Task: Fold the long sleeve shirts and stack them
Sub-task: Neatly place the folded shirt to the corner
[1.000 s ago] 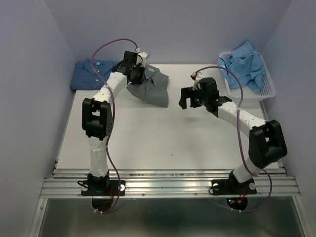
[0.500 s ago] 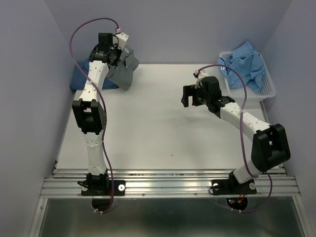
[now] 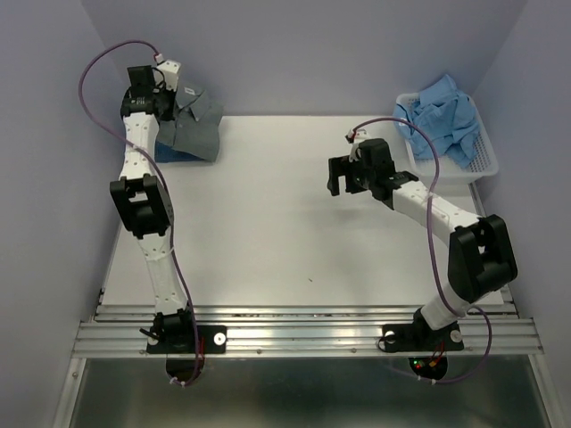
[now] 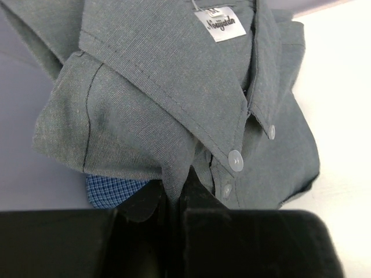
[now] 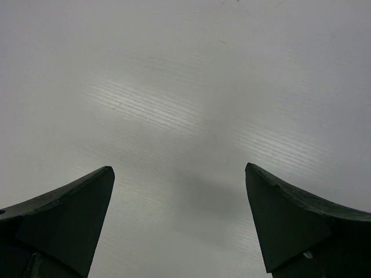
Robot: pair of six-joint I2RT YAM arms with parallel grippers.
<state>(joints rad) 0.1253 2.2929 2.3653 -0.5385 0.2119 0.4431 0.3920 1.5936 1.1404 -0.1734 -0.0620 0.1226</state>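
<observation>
My left gripper (image 3: 161, 98) is shut on the folded grey shirt (image 3: 194, 123) and holds it at the far left corner, over the folded dark blue patterned shirt (image 3: 168, 152). In the left wrist view the grey shirt (image 4: 174, 98) hangs from the gripper (image 4: 175, 194), and a strip of the blue shirt (image 4: 110, 190) shows beneath it. The light blue shirt (image 3: 446, 114) lies crumpled in the white basket (image 3: 482, 165) at the far right. My right gripper (image 3: 341, 176) is open and empty above the bare table (image 5: 185, 87); in the right wrist view its midpoint (image 5: 179, 174) has nothing under it.
Pale walls close in the table on the left, back and right. The left arm reaches close to the left wall. A metal rail (image 3: 303, 334) runs along the near edge.
My left gripper has carried the grey shirt from the middle back of the table leftward to above the dark blue shirt. The right gripper has barely moved.
</observation>
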